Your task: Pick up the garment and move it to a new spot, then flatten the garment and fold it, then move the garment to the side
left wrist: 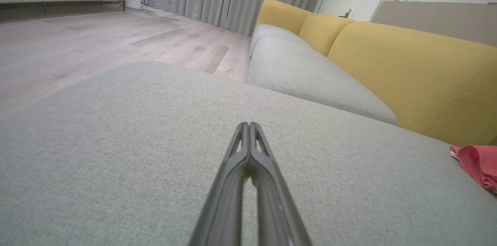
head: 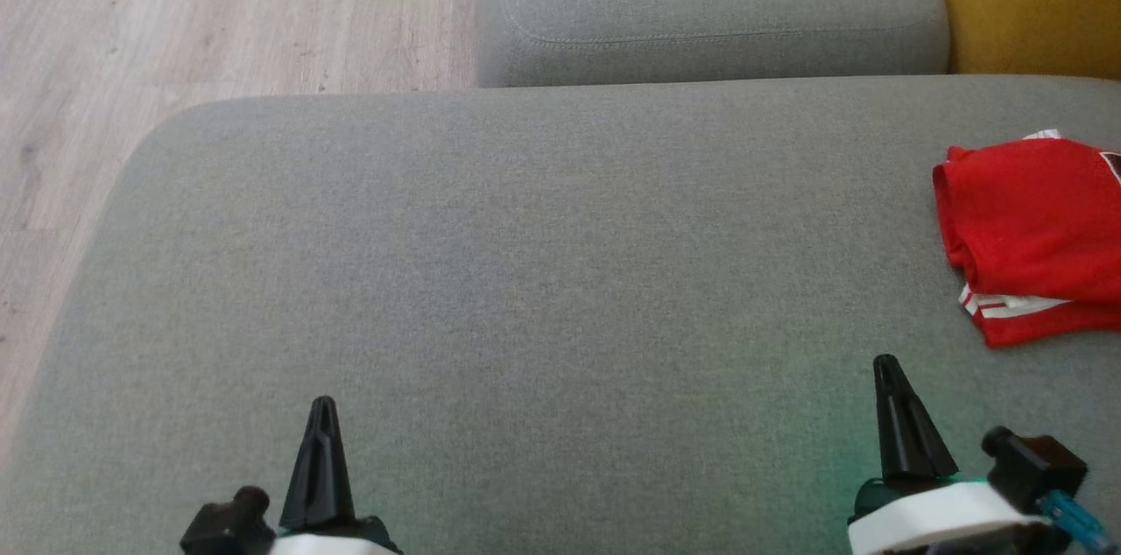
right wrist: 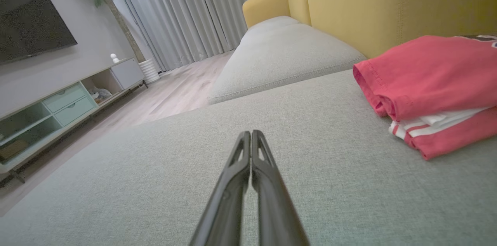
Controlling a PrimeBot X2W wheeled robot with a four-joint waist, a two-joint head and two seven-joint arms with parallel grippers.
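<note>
Item: folded red jersey garment with white stripes (head: 1029, 231), far right on grey fabric sofa seat (head: 525, 257).
I place it about two o'clock from my right hand (head: 885, 362), the nearer one; that and my left hand (head: 322, 404) are pinched closed, empty.

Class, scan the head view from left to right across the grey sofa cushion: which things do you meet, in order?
The left gripper, dark fingers shut → the right gripper, also shut → the folded red garment with white stripes.
</note>
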